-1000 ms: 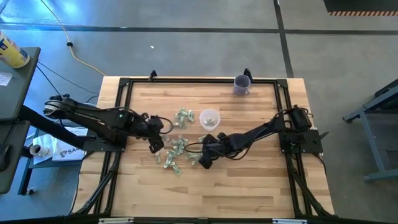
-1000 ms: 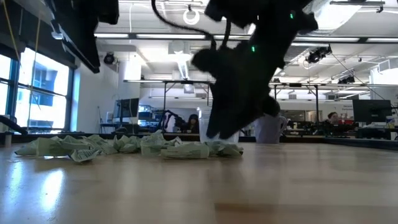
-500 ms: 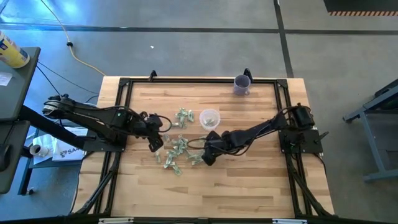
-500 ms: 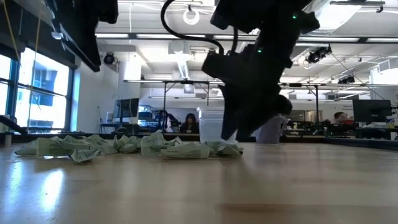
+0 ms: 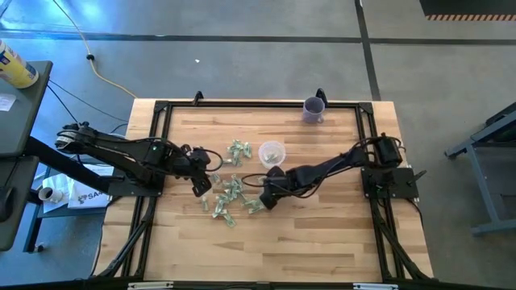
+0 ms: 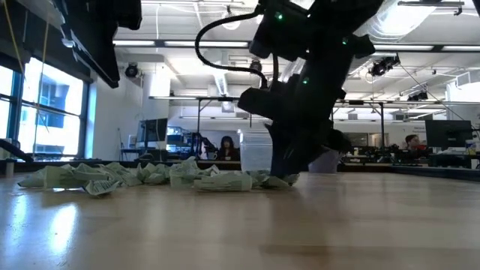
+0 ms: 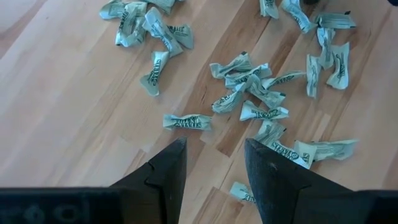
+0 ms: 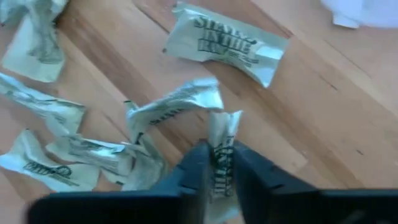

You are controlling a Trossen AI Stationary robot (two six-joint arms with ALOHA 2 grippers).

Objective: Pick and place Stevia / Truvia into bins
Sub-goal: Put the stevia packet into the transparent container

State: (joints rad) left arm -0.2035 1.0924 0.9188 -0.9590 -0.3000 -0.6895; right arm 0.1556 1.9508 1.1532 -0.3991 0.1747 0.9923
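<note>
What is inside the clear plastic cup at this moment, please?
In the high view the clear cup shows a few pale green packets inside. How many cannot be counted. In the low view the right end effector, shut on one packet, covers only the right part of the cup.

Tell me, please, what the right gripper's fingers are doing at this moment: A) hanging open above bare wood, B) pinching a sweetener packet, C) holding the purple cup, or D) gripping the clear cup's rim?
B: in the right wrist view the right gripper has its fingers closed on a sweetener packet.
</note>
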